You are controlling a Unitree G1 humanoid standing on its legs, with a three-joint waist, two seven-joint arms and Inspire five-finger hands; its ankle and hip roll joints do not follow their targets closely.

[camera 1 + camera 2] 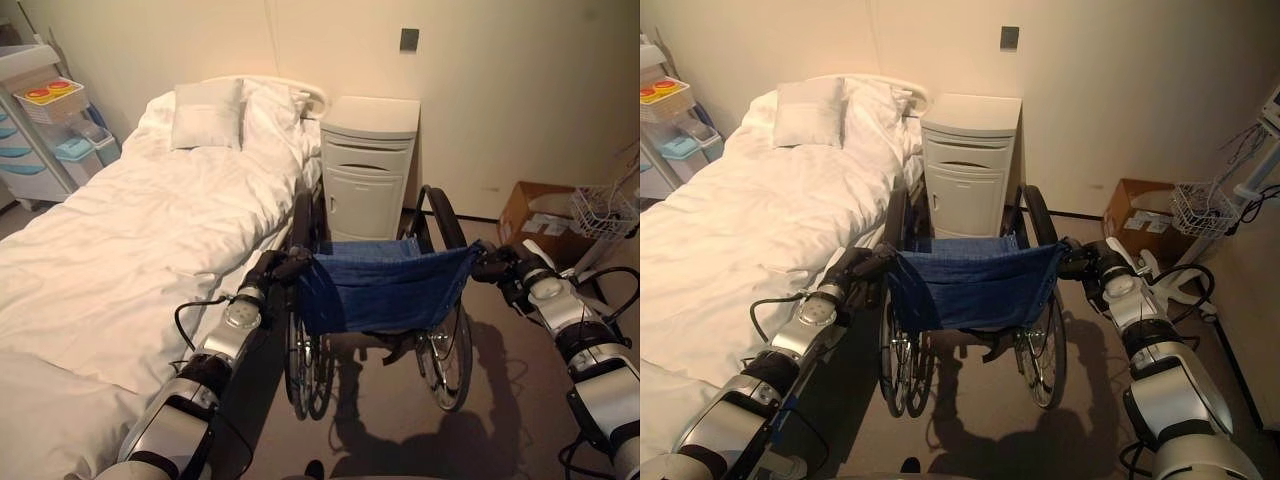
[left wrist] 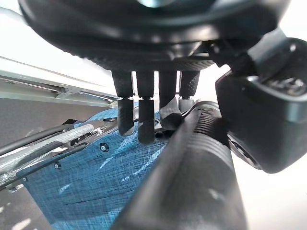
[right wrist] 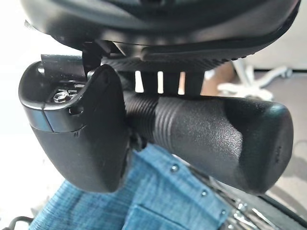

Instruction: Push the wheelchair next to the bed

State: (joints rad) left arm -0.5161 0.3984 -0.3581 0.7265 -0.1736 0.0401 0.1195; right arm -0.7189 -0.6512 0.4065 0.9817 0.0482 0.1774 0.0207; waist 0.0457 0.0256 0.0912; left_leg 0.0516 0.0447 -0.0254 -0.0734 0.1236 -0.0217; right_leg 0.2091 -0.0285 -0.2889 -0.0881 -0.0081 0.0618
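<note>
The wheelchair point(image 1: 385, 290), with a blue cloth back and black wheels, stands beside the white bed point(image 1: 130, 230), its front toward the bedside cabinet. My left hand point(image 1: 272, 268) is curled on the left push handle point(image 2: 201, 163), which runs between the fingers point(image 2: 144, 120) and the thumb. On the other side, my right hand point(image 1: 500, 262) grips the ribbed right push handle point(image 3: 206, 134), thumb point(image 3: 76, 134) on one side and fingers behind. The chair's left wheel is close against the bed's edge.
A white bedside cabinet point(image 1: 365, 165) stands at the wall just ahead of the wheelchair. A cardboard box point(image 1: 540, 215) and a wire basket on a stand point(image 1: 603, 212) are at the right. A drawer trolley point(image 1: 35, 130) stands beyond the bed. A pillow point(image 1: 207, 113) lies at the bed's head.
</note>
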